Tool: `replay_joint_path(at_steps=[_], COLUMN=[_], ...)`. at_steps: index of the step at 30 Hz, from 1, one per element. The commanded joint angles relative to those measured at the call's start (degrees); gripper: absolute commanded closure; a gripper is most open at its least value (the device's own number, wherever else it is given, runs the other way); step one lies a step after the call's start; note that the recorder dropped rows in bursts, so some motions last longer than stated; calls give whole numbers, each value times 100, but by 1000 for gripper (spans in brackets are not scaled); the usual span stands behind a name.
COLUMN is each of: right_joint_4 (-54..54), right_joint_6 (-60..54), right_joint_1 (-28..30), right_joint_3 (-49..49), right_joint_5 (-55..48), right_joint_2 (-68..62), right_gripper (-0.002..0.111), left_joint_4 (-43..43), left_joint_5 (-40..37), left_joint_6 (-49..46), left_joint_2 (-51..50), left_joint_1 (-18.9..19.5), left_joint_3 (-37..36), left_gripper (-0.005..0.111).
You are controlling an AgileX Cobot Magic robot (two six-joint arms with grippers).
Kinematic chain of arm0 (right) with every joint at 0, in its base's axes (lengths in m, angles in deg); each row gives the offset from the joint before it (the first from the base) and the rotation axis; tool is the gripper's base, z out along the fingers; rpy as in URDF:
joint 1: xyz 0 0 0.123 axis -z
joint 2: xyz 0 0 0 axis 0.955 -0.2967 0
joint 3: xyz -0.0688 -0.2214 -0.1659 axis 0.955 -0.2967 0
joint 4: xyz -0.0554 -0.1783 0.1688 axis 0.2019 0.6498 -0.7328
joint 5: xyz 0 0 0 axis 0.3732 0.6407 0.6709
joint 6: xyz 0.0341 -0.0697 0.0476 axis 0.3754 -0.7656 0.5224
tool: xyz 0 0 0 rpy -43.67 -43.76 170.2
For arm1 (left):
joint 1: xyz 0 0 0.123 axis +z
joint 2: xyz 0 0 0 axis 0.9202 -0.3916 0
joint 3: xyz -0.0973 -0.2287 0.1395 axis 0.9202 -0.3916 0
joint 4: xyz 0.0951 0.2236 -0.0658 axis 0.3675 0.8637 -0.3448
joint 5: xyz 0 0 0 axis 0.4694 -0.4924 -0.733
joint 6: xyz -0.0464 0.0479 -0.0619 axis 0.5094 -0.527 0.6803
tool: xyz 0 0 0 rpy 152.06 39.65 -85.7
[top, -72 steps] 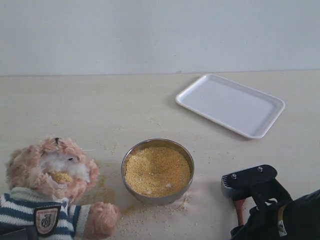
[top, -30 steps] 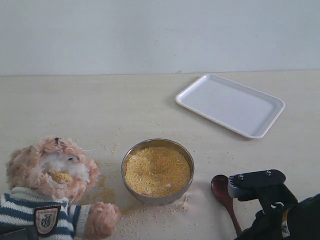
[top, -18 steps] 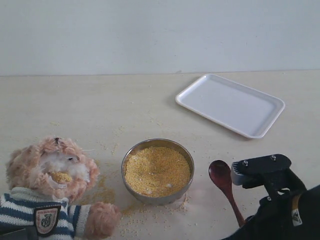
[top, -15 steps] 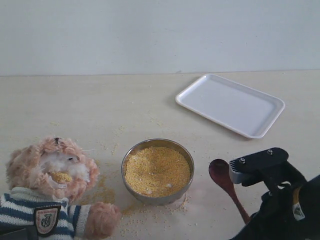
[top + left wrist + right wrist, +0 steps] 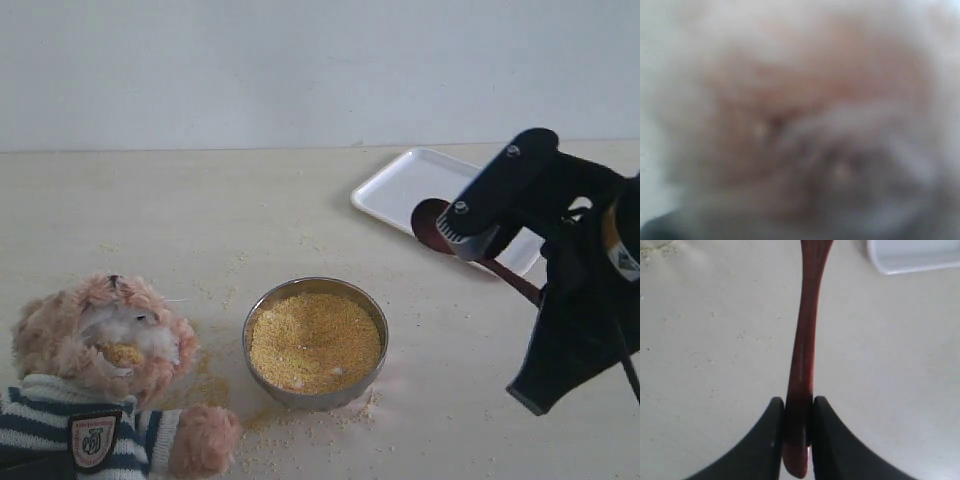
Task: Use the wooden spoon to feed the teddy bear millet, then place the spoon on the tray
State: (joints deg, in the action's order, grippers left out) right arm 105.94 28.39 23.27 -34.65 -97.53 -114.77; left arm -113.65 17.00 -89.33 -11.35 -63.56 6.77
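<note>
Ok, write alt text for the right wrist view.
Two dark fingers pinch the end of the wooden spoon, its handle stretching away over a pale table. A corner of the white tray shows beyond.

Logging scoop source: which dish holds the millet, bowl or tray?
The round steel bowl beside the teddy bear, filled with millet; the white tray's visible part is bare.

One teddy bear (image 5: 100,370), one bowl (image 5: 315,398) of millet (image 5: 315,342), one wooden spoon (image 5: 428,222), one tray (image 5: 400,185).
</note>
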Motion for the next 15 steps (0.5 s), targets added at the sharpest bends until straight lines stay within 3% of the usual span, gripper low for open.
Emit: replay_joint_path(at_steps=[1,8,15], right_joint_4=[776,1978,2105], right_joint_6=[-195,-257,-294], right_joint_1=[-721,-1604,-1779], right_joint_3=[599,1085,1270], right_joint_5=[-798,-887,-887], right_joint_2=[-432,-1655,-2551], right_gripper=[95,95,95], left_joint_4=[-132,-132,-132], left_joint_5=[-23,-23,-23], left_joint_6=[-19,-19,-19], left_joint_2=[47,47,47], left_joint_1=[7,7,7], left_joint_3=[-6,-6,-6], left_gripper=[102,102,102])
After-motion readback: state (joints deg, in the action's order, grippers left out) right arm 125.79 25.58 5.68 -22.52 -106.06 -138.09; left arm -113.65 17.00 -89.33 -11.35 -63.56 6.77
